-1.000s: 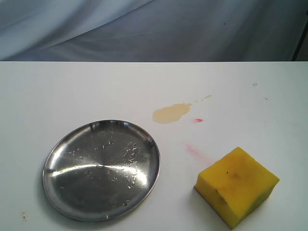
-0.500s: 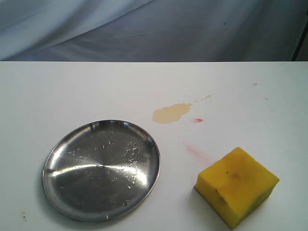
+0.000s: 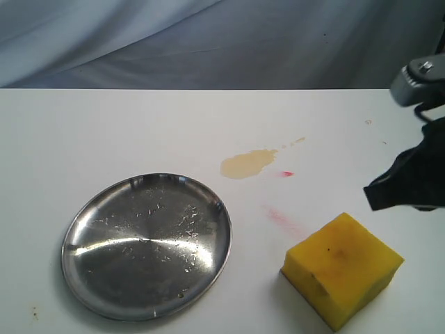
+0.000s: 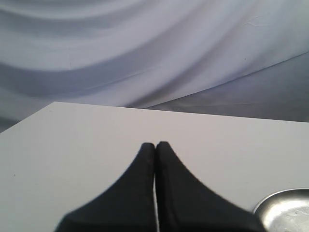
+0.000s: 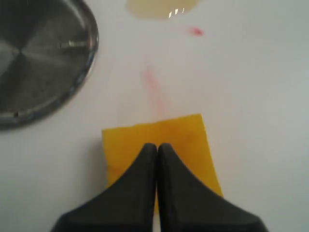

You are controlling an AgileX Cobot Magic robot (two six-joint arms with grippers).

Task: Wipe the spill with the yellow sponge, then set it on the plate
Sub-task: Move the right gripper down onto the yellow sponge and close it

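The yellow sponge [image 3: 342, 269] lies on the white table at the front right, also seen as the sponge [image 5: 157, 133] in the right wrist view. The tan spill [image 3: 247, 163] sits mid-table behind it, and the spill [image 5: 159, 7] shows at the edge of the right wrist view. The steel plate [image 3: 90, 278] rests at the front left, its rim [image 5: 82, 63] visible from the right wrist. My right gripper [image 3: 375, 195] hangs shut above the sponge, fingertips together [image 5: 157, 146], holding nothing. My left gripper [image 4: 155, 145] is shut and empty over bare table, out of the exterior view.
Pink-red streaks [image 3: 281, 217] and a red dot [image 3: 286, 173] mark the table between the spill and the sponge. A grey cloth backdrop [image 3: 208, 42] hangs behind the table's far edge. The plate's rim [image 4: 285, 208] shows in the left wrist view.
My right arm has come into the exterior view from the right edge and now hovers above the sponge. The sponge, spill and plate have not moved.
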